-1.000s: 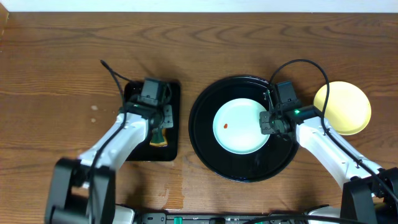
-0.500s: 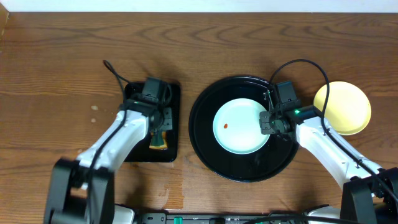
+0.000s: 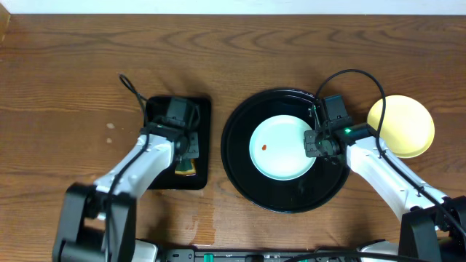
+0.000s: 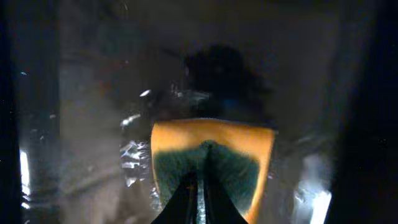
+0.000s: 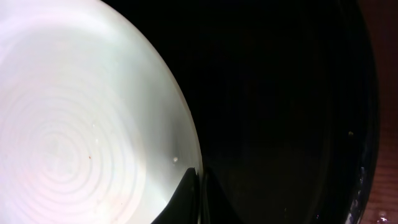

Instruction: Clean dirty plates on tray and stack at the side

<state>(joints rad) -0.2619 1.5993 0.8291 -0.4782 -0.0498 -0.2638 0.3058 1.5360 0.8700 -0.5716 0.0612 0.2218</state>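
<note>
A pale mint-blue plate (image 3: pixel 280 148) with a small red speck (image 3: pixel 263 147) lies inside the round black tray (image 3: pixel 237 156). My right gripper (image 3: pixel 314 143) is shut on the plate's right rim; the right wrist view shows the plate (image 5: pixel 81 124) with the closed right gripper (image 5: pixel 199 180) pinching its edge over the dark tray (image 5: pixel 280 112). A pale yellow plate (image 3: pixel 403 125) rests on the table to the right of the tray. My left gripper (image 3: pixel 187 154) is shut on a yellow sponge with a green top (image 4: pixel 249 140). In the left wrist view the left gripper (image 4: pixel 200 180) squeezes the sponge's middle.
The sponge (image 3: pixel 186 167) sits in a small rectangular black tray (image 3: pixel 156 109) left of the round one, its bottom wet and shiny. A black cable loops up from each arm. Bare wooden table lies at the far left and along the back.
My left gripper has closed on the sponge. The right arm and the plates have not moved.
</note>
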